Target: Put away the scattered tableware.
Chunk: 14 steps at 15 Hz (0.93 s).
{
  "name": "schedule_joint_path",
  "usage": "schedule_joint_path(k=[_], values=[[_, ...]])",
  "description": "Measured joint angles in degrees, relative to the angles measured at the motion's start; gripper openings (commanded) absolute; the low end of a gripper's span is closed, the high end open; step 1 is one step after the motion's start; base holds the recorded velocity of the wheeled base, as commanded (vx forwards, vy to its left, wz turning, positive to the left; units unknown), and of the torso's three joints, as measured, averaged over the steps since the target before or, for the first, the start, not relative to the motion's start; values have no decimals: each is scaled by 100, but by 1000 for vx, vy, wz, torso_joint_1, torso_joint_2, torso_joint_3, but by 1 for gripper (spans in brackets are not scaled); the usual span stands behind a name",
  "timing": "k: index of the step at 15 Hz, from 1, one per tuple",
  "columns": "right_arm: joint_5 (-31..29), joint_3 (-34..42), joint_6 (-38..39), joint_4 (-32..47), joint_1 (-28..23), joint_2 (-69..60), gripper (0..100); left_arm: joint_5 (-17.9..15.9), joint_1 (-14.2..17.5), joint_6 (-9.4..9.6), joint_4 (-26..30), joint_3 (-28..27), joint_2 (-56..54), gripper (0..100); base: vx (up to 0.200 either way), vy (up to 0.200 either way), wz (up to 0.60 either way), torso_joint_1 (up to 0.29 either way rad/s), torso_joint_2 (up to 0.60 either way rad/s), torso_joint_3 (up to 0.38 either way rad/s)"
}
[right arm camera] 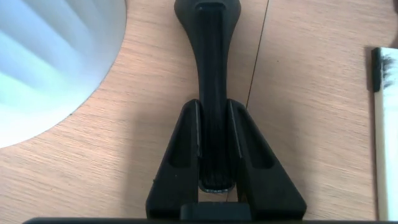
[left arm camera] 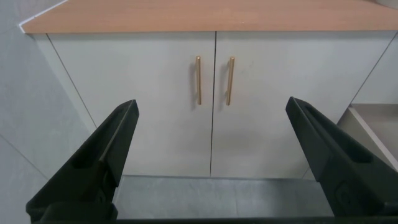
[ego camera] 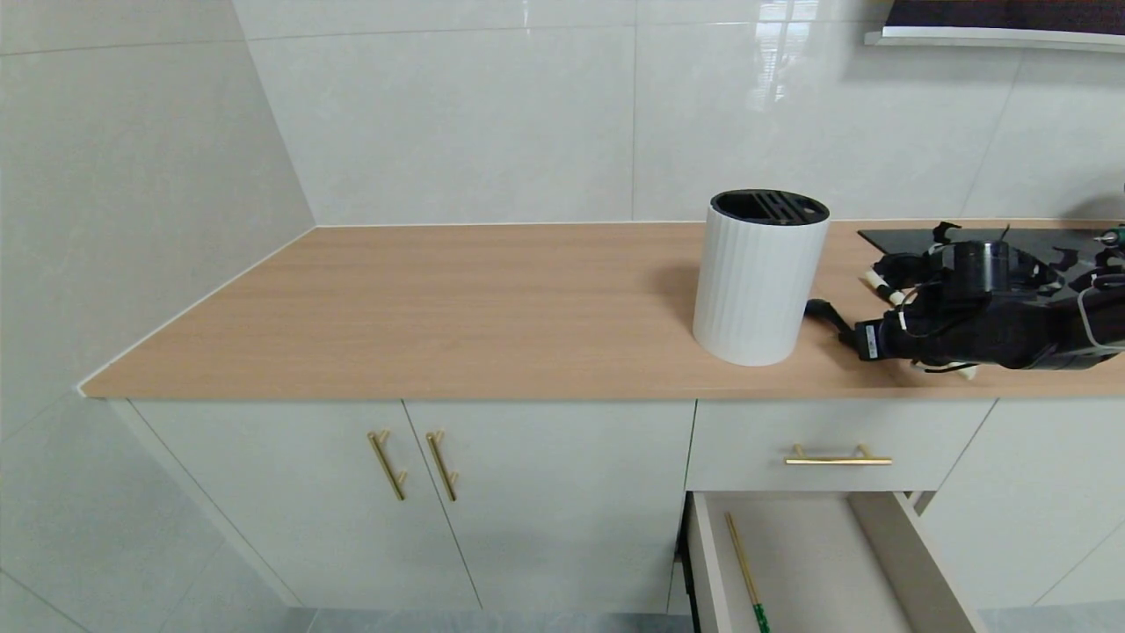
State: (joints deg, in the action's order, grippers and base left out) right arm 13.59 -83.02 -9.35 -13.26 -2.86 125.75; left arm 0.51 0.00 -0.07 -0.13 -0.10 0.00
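White ribbed utensil holder (ego camera: pixel 758 290) with black top, wood-grain countertop (ego camera: pixel 439 308), black utensil handle (right arm camera: pixel 211 87), gold cabinet handles (ego camera: pixel 388 466)

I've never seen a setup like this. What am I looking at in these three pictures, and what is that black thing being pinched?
This is a two-armed robot tidying a kitchen. The wide picture comes from a camera on its head, looking down at a wooden countertop with a white ribbed holder on it. Below, a drawer stands open with chopsticks inside. The other two pictures come from cameras on its wrists. One shows the left fingers spread open before the cabinet doors, holding nothing. The other shows the right fingers closed on a black handle down at the countertop, beside the holder. Which utensil it belongs to, I cannot tell.
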Motion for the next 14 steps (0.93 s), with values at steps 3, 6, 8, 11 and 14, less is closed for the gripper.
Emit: schedule_joint_path(k=[3, 6, 8, 11, 14], values=[[-11, 5, 24, 0, 20, -13, 0, 0, 0, 0, -2, 0, 0, 100, 0, 0, 0, 0, 0, 0], [-46, 11, 686, 150, 26, -284, 0, 0, 0, 0, -2, 0, 0, 100, 0, 0, 0, 0, 0, 0], [-139, 140, 903, 427, 26, -690, 0, 0, 0, 0, -2, 0, 0, 100, 0, 0, 0, 0, 0, 0], [-544, 670, 1052, 798, 33, -1569, 0, 0, 0, 0, -2, 0, 0, 100, 0, 0, 0, 0, 0, 0], [-1014, 1662, 1151, 1073, 129, -2470, 0, 0, 0, 0, -2, 0, 0, 100, 0, 0, 0, 0, 0, 0]])
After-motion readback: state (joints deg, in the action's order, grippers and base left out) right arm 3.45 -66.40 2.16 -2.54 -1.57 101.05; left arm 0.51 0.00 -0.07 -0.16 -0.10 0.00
